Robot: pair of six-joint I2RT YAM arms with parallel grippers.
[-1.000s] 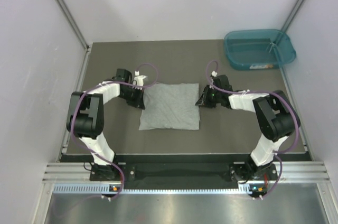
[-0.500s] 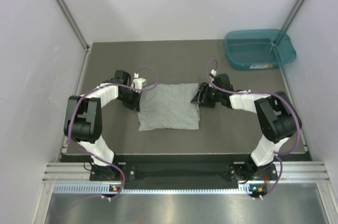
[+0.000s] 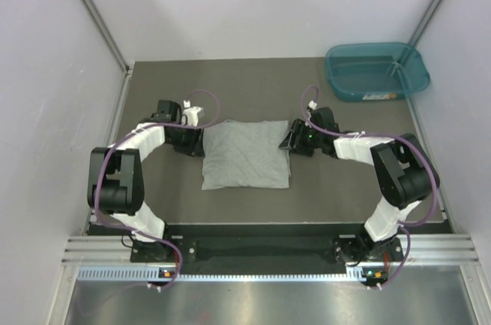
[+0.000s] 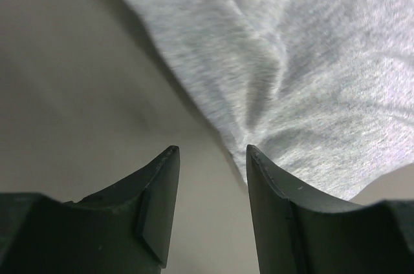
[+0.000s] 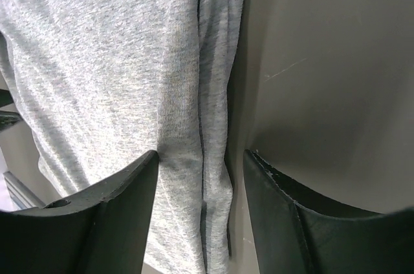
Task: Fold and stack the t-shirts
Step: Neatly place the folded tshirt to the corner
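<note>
The grey t-shirt (image 3: 246,155) lies folded into a rough rectangle at the middle of the surface (image 3: 253,83), with a teal tub (image 3: 376,70) in the far right corner. The left hand (image 3: 198,138) sits beside the middle of the shirt's left edge, fingers parted and holding nothing. The right hand (image 3: 290,139), at the middle of its right edge, is likewise spread and empty.

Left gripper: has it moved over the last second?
Yes. The left gripper has backed off leftward, away from the t-shirt's left edge and toward the table's left side. Its jaws now stand open beside the cloth.
</note>
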